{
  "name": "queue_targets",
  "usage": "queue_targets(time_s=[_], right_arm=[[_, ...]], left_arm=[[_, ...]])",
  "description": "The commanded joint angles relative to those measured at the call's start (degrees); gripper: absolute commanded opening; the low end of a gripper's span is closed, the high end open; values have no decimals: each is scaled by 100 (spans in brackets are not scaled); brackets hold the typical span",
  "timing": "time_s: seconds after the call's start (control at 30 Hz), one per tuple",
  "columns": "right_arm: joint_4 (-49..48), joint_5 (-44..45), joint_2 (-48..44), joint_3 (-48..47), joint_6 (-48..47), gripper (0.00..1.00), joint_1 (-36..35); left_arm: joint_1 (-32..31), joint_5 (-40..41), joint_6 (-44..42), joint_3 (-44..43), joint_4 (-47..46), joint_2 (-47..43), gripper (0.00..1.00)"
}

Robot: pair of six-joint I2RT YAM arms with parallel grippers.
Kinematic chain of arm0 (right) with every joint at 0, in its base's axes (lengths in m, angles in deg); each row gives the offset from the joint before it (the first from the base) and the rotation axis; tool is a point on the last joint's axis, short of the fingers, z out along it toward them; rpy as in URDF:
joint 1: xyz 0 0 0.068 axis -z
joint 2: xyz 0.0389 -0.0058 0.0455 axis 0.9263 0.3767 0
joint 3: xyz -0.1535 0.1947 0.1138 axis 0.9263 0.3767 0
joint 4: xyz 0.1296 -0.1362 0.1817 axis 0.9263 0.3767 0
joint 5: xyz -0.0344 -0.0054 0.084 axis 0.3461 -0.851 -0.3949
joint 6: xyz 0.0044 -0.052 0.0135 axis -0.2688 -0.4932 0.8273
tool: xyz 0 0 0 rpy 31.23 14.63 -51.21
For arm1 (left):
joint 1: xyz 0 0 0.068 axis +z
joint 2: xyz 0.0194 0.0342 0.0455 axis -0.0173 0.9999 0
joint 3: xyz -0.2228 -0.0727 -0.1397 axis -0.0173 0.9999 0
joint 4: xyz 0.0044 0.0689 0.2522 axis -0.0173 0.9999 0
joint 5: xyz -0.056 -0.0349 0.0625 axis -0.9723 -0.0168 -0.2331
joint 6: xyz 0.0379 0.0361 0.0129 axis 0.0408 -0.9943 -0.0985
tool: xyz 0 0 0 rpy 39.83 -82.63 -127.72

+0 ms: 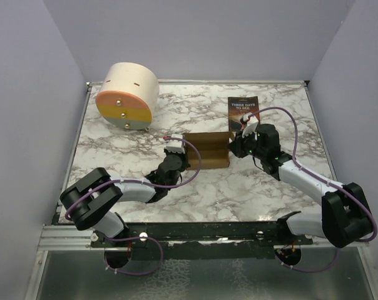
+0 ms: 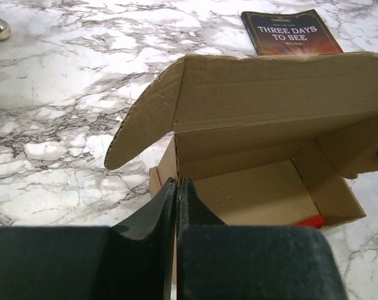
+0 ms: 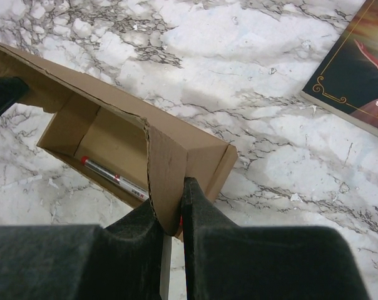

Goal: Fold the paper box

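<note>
Cardboard: the box (image 1: 206, 150) sits between both grippers, lid (image 2: 270, 87) standing. Right gripper (image 3: 171, 209) pinches the end flap (image 3: 167, 165); left gripper (image 2: 177, 187) closed at the opposite end, hold unclear. I'd swing the flap inward slowly, left bracing, clear of the pen (image 3: 114, 179).

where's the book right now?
Top view: the book lies flat on the table, right of centre, just behind the right end of the paper box.

White-and-black left arm (image 1: 136, 187), matching right arm (image 1: 305, 178), purple cables (image 1: 199, 159) (looping loosely), dark matte fingers (image 2: 251, 262)
</note>
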State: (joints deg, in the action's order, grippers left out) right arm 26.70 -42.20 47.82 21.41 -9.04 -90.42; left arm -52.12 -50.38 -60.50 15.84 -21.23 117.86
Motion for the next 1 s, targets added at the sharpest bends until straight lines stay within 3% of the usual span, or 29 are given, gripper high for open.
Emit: queue_targets(time_s=[0.0,0.63,0.97], right_arm=[[345,-642,-50,158,151,9,-127],[542,-867,-165,-110,345,10,-127],[747,-456,-242,2,-177,11,-127]], left_arm=[[-164,-512,260,41,183,-68,0],[-178,-501,227,81,339,-182,0],[-178,-565,157,184,431,-363,0]])
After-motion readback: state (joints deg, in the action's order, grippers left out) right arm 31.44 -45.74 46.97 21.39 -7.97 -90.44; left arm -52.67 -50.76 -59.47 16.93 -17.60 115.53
